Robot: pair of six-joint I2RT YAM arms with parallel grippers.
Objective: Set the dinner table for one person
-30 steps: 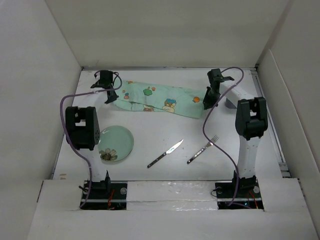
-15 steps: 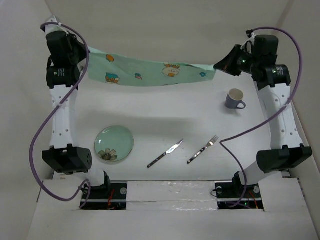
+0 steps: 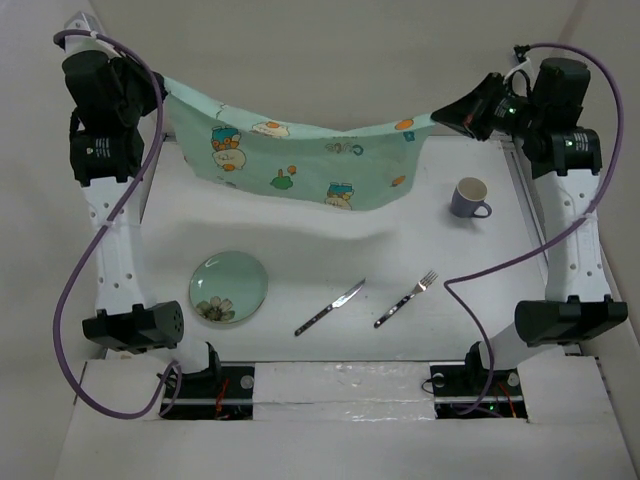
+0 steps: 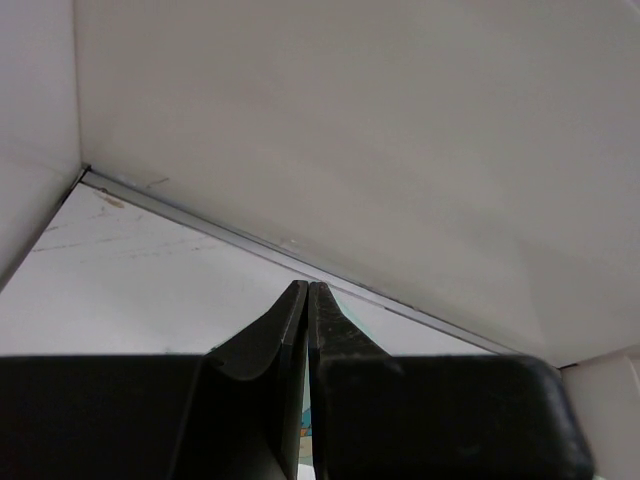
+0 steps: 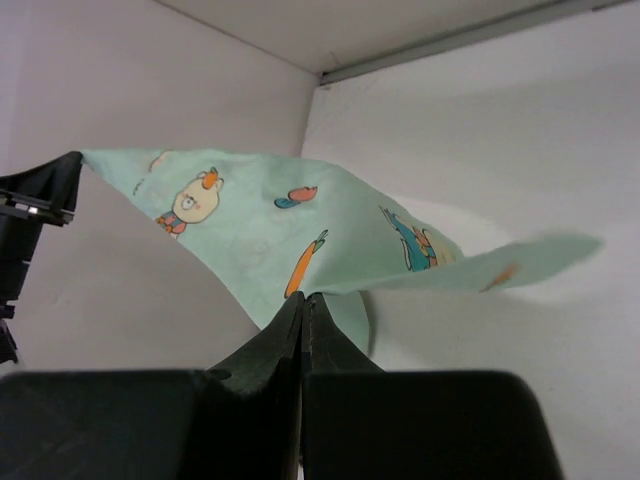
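The worktop (image 3: 290,262) lies well below both hands, white and flat, and I see it spread from the arm bases to the far wall. My left hand (image 3: 160,95) is high over its far left corner and my right hand (image 3: 441,113) is high over its far right side. Between them hangs the mint-green placemat (image 3: 300,160), printed side towards the top camera, sagging in the middle, its lower edge clear of the worktop and casting a soft shadow on it. Each hand is clamped on an upper corner of the cloth. In the right wrist view the fingers (image 5: 285,325) are pressed together with the placemat (image 5: 300,230) fanning out from their tips. In the left wrist view the fingers (image 4: 290,320) are also closed, and only slivers of green show by them. On the worktop, a pale green plate (image 3: 228,285) sits near left, a knife (image 3: 331,306) and a fork (image 3: 406,299) lie apart near the middle, and a mug (image 3: 471,197) stands upright at the right, below the right hand.
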